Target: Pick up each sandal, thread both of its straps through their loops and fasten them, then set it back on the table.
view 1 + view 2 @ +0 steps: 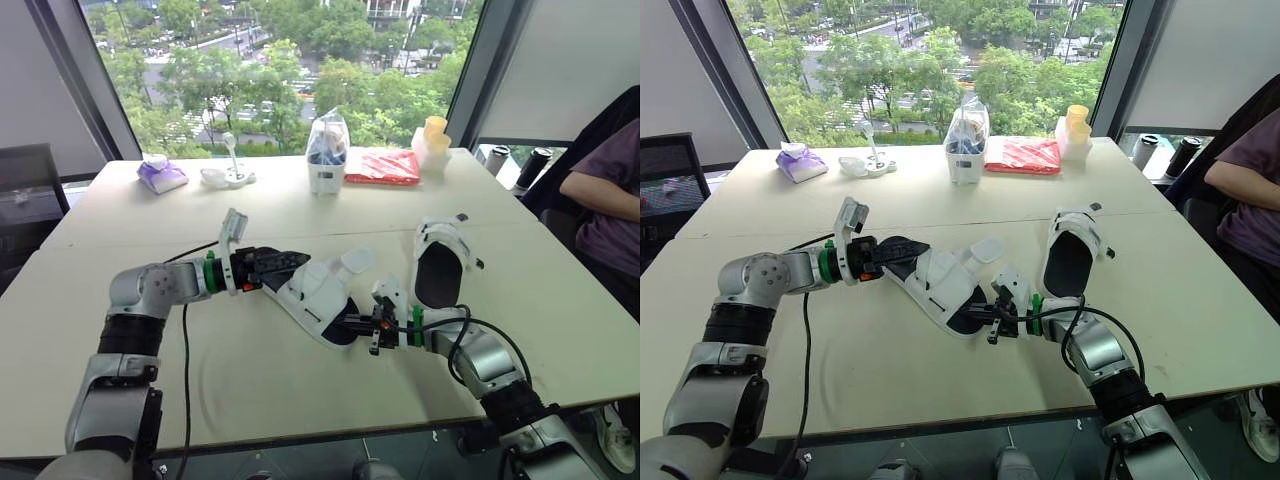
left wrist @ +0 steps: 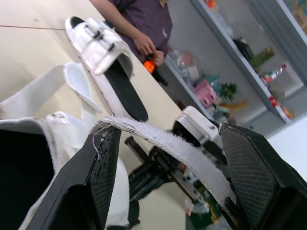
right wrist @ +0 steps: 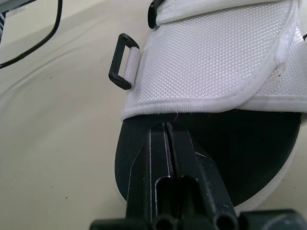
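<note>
Judging by its loose straps, we are at the threading step. The open sandal [image 1: 320, 290] lies over the middle of the worktop [image 1: 250, 380], and the second sandal [image 1: 440, 262] at its 2 o'clock looks already fastened. Our left pincer [image 1: 295, 263] meets the open sandal's 10 o'clock end, jaws spread, a frayed white strap [image 2: 163, 141] lying loose across them. Our right pincer [image 3: 168, 127], clenched on nothing, presses the black footbed at the 4 o'clock end. Next we must nip the strap's tip and steer it into the black loop [image 3: 123, 61].
</note>
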